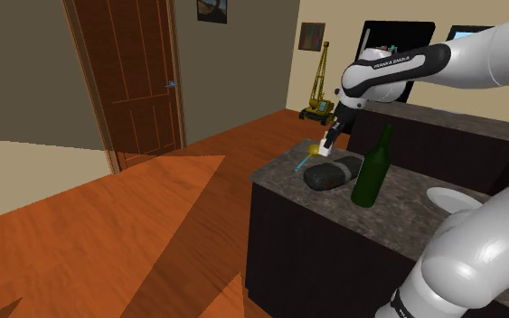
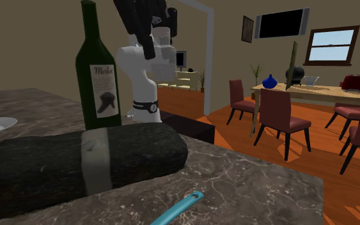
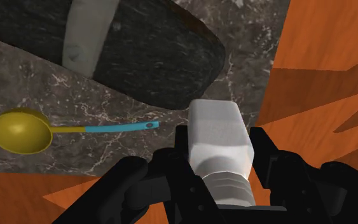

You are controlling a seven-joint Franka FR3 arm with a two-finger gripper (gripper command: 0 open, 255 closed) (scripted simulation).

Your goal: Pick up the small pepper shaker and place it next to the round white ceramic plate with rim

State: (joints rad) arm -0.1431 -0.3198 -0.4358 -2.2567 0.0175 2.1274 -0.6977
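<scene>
Looking over a dark veined counter (image 1: 406, 188) on a black cabinet base, with orange wood floor (image 1: 108, 235) spreading to the shoulder view's left. Carries a long dark bundle (image 1: 332, 171) wrapped by 1 grey band, a green wine bottle (image 1: 372, 170) standing upright just right of it in that view, and a white rimmed plate (image 1: 444, 195) farther right, partly behind the arm. Also bears a spoon (image 3: 63, 130) with a yellow bowl and a blue handle, lying near the counter's left end, close to the bundle but apart from it. Beyond the floor: a brown panelled door (image 1: 139, 77) at left, a yellow toy crane (image 1: 318, 86) by the far wall. Behind the counter in the second exterior view: a dining table (image 2: 319, 89) with red-brown chairs (image 2: 277, 115), a black screen (image 2: 281, 22) on the wall, 1 window (image 2: 330, 45).

Reaching in from the shoulder view's right, white arm (image 1: 478, 54) bent down at the wrist, gripper (image 3: 220, 153) pointing down above the counter's left end. Clasps the white pepper shaker (image 3: 219, 130) between both black fingers, ribbed cap toward the palm. Holds it raised off the stone, just past the bundle's end and near the spoon's handle tip, touching neither, well apart from the plate.
</scene>
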